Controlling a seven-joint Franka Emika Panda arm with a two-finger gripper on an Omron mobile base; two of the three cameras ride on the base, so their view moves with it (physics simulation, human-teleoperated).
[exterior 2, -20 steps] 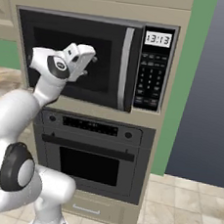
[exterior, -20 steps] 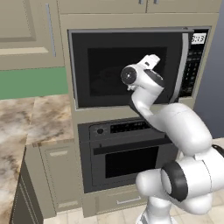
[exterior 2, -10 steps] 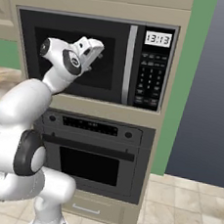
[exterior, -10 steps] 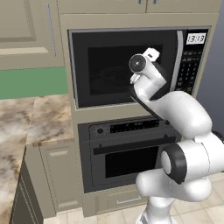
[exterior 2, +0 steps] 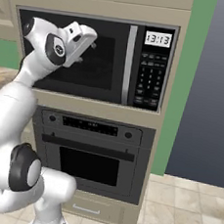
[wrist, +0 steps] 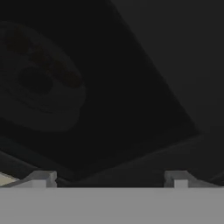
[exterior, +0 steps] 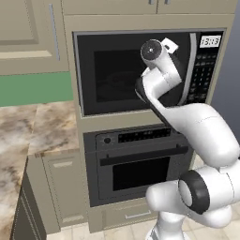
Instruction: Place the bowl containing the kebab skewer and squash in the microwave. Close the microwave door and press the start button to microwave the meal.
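- The microwave [exterior 2: 93, 60] has its microwave door [exterior: 131, 70] shut; behind the dark glass the bowl [wrist: 41, 87] sits on the cavity floor, up and to the left of the gripper [wrist: 111, 177] in the hand view.
- In the bowl, a row of dim lumps, the kebab skewer [wrist: 41, 59], crosses the far side, and a darker round blob beside it, the squash [wrist: 33, 81], sits nearer the middle. All of it is murky through the glass and hard to tell apart.
- The gripper's two fingertips [wrist: 41, 178] stand wide apart with nothing between them; the hand is up close to the door glass.
- From the left base camera the bowl is just a faint pale oval to the left of the hand, partly covered by the arm.
- The door handle [exterior 2: 129, 64] and keypad [exterior 2: 151, 81] lie to the right of the hand.
- The oven [exterior 2: 91, 156] sits below the hand, door closed.
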